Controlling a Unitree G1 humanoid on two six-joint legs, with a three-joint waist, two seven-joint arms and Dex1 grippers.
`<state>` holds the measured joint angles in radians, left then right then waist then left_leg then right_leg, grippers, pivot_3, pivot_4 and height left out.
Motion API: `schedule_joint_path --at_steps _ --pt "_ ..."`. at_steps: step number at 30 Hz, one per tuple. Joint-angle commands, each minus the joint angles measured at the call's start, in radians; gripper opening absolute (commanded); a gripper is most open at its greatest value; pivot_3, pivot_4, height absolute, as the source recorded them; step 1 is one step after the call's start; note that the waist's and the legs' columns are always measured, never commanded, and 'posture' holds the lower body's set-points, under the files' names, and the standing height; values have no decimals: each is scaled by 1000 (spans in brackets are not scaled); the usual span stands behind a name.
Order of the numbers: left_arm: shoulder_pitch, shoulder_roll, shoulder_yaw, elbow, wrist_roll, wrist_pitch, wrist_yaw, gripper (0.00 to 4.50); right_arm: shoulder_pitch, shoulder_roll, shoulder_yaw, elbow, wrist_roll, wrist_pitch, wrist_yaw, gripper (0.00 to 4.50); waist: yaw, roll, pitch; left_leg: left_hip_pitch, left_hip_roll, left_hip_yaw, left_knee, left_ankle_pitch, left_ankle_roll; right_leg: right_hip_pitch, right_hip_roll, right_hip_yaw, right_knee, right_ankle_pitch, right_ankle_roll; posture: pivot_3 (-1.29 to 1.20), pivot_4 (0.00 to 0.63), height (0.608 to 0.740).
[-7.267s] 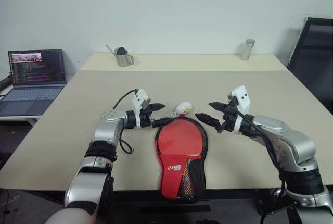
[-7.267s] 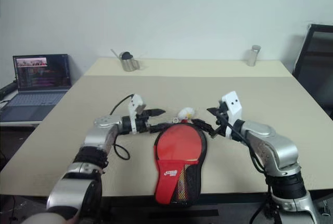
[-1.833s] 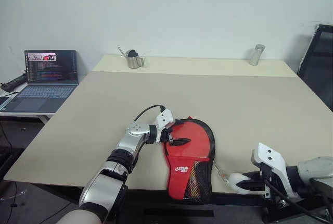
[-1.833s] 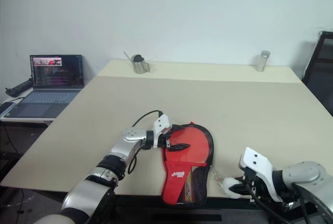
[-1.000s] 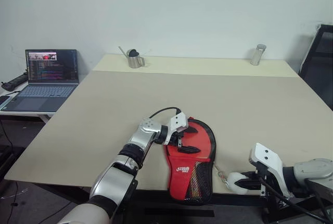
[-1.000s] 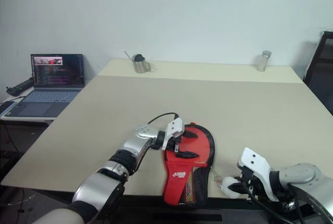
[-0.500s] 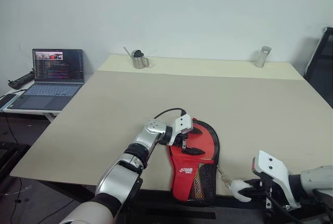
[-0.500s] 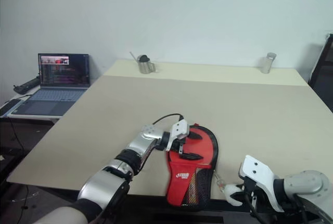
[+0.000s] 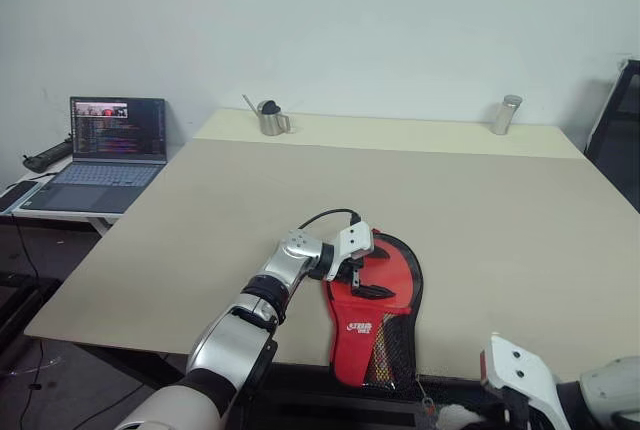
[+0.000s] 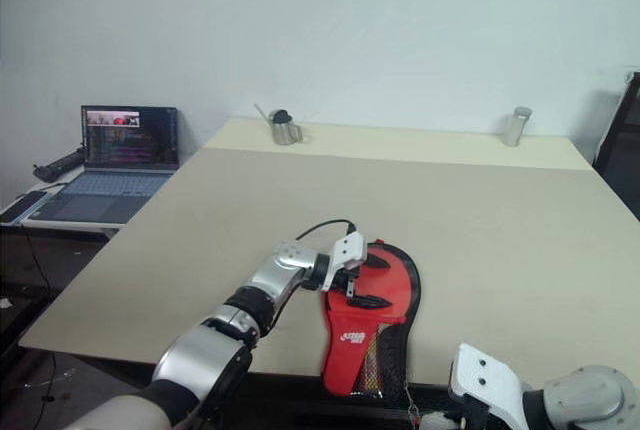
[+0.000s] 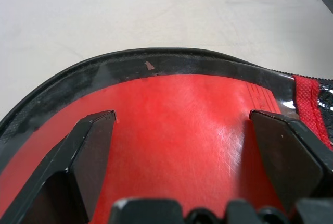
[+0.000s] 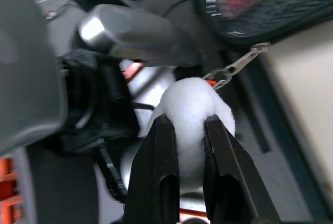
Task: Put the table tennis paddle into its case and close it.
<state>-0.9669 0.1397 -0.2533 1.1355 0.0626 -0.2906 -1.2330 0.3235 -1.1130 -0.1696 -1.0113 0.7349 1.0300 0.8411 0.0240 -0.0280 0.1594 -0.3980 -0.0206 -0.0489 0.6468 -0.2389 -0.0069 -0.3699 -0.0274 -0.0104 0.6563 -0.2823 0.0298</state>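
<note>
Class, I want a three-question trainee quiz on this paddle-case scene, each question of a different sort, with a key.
1. True or false: the left gripper is shut on the case.
2. What does the right gripper pinch? A) the laptop B) a white fluffy pompom clipped to the zip pull C) the metal shaker
3. Fill in: the small metal pitcher stands near the table's far ____ corner.

Key:
1. False: its fingers stand apart over the red side.
2. B.
3. Left.
</note>
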Motion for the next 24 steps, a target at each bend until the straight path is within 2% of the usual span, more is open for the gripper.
schedule_joint_path --at_steps 1,6,10,17,22,24 --pt "32 -1 -55 59 79 11 5 4500 12 -21 31 -36 67 -24 -15 188 0 0 -1 0 0 0 0 0 0 0 0 0 0 0 0 0 150 740" --pt "27 2 -51 63 81 9 14 4500 -69 27 82 -23 51 1 -112 188 -1 0 -2 0 0 -1 0 0 0 0 0 0 -1 0 0 0 150 740" --pt "26 3 -49 65 80 7 19 4500 -111 33 53 2 93 24 -117 188 -1 0 -2 0 0 -1 0 0 0 0 -1 0 -1 0 0 0 150 740" --pt "28 -2 -45 63 77 6 25 4500 -136 16 6 19 165 43 -109 2475 -1 0 -2 0 0 -1 0 0 0 1 -1 0 0 0 0 0 150 740" --pt "29 -15 -39 60 69 10 35 4500 -149 22 -50 67 201 39 -110 4371 -1 0 -2 0 -1 -1 0 0 0 1 -1 0 -1 0 0 0 150 740" --pt "29 -20 -34 56 63 13 35 4500 -173 46 -64 91 221 31 -127 4485 0 0 -2 0 -1 -1 1 0 0 1 -1 0 -1 0 0 0 150 740"
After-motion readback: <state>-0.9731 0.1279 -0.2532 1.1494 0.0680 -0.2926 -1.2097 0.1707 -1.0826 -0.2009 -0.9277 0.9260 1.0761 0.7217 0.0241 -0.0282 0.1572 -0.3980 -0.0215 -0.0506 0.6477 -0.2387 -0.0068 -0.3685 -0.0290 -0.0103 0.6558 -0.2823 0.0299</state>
